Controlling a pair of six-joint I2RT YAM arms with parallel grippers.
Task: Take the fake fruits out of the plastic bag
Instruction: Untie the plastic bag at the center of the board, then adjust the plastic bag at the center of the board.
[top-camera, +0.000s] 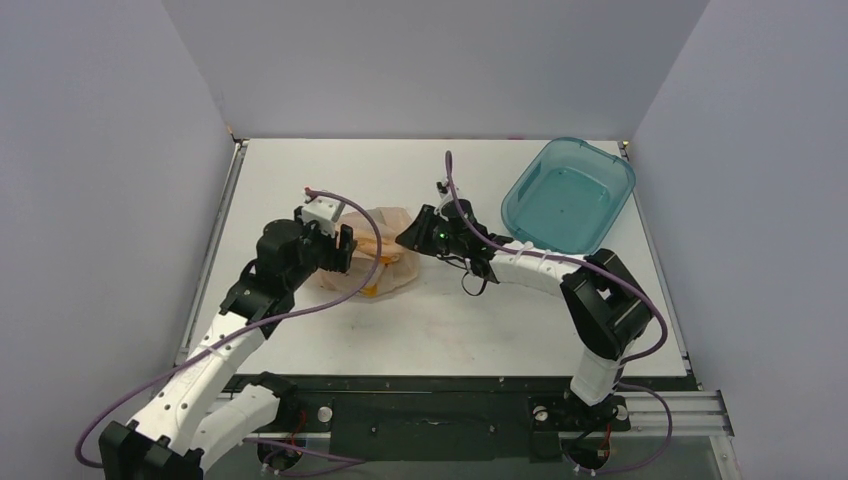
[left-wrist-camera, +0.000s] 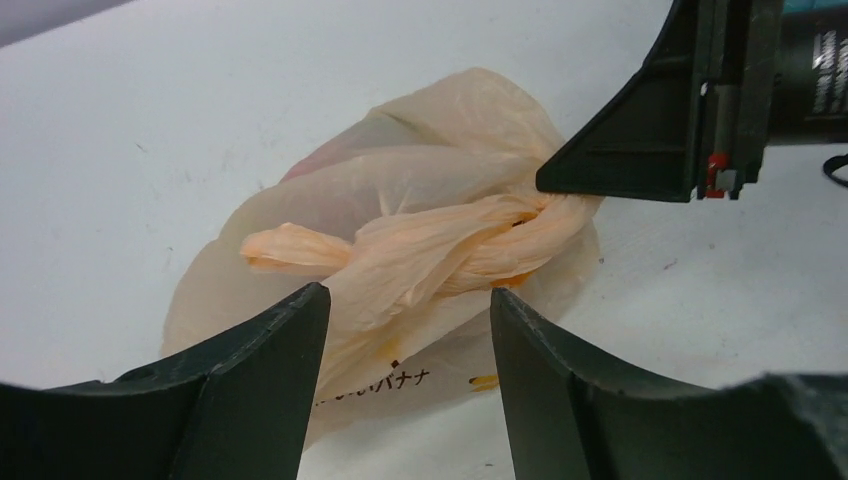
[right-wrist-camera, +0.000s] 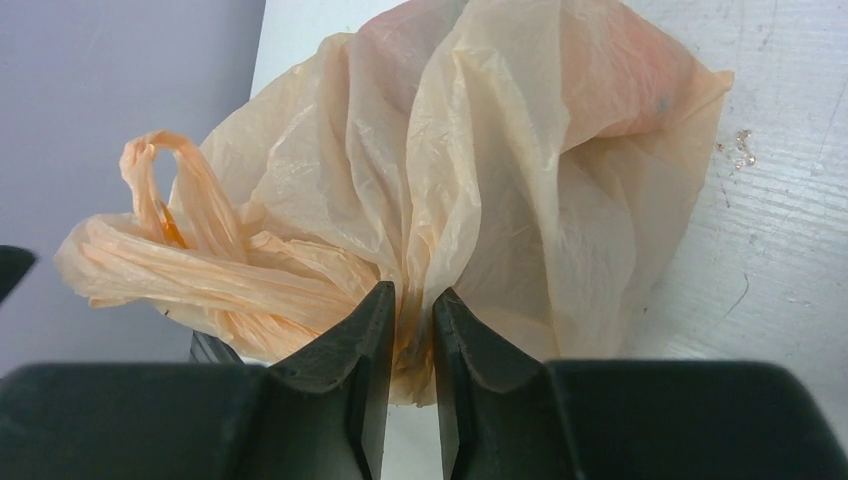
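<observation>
Plastic bag: thin translucent pale-orange film, crinkled, faint sheen; handles twisted into ropy strands (printed marks near left gripper). Gripper fingers: matt black hard plastic. Table: matt white, lightly scuffed. Tub: glossy teal translucent plastic.

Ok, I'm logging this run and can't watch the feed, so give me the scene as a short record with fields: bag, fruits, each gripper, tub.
bag: plastic bag lies crumpled on the table, handles twisted together, between the two grippers
fruits: none outside the bag; only faint reddish shapes show through the film
left gripper: left gripper open, fingers apart just short of the twisted handles
right gripper: right gripper nearly closed, pinching a fold of bag film
tub: teal tub at the far right, nothing in it
</observation>
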